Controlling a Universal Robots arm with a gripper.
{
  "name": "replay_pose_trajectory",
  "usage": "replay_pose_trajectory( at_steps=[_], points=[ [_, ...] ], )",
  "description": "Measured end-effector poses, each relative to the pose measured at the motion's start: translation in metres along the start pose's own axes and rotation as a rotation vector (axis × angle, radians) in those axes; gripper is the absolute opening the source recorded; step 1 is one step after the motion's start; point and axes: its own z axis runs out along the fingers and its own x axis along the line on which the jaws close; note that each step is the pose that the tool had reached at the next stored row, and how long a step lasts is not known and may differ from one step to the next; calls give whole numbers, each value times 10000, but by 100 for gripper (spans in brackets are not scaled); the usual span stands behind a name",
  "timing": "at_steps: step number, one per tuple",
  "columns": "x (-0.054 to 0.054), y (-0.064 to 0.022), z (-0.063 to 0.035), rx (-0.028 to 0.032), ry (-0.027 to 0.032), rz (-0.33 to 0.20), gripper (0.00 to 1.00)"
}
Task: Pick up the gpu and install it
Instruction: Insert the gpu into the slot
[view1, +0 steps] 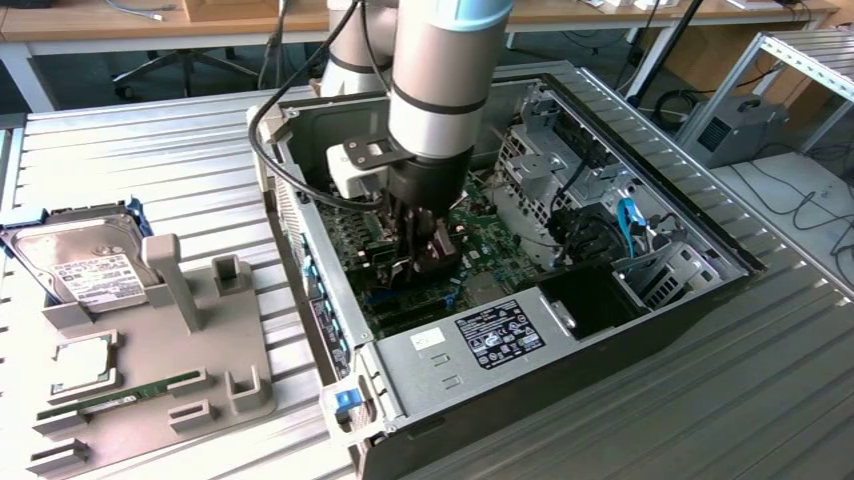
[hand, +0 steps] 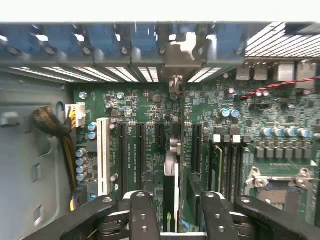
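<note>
the gripper (hand: 172, 215) is seen with its fingers (hand: 145, 212) spread either side of the gpu (hand: 170, 187), which stands edge-on in a motherboard (hand: 150, 115) slot (apparently seated). the release step is judged in hand. farther off, the exterior view adds the open computer case (view1: 607, 335) and the hard drive (view1: 87, 265).

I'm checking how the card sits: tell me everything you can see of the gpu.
The gpu is seen edge-on in the wrist view: a thin dark card standing upright among the slots of the green motherboard, apparently in a slot, running toward the case's rear wall, where a silver bracket stands in line with it. The gripper straddles it, fingers spread on either side, apparently clear of it. Its fan face is hidden.
</note>
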Motion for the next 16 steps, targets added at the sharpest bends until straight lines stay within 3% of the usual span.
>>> replay_pose_trajectory(
  at_steps=[4,6,7,10,12,13,14,16],
  points=[
    [-16,-2,-152,-2,27,-1,40],
    [-20,-11,-182,-8,28,-2,38],
    [-21,-34,-182,-41,25,-2,38],
    [-18,-157,-182,-287,24,-10,19],
    [-17,-252,-181,-456,11,-15,19],
    [-17,-290,-181,-525,1,-18,13],
    [-16,-320,-180,-575,-15,-21,11],
    [-15,-346,-180,-606,-17,-21,11]
  ],
)
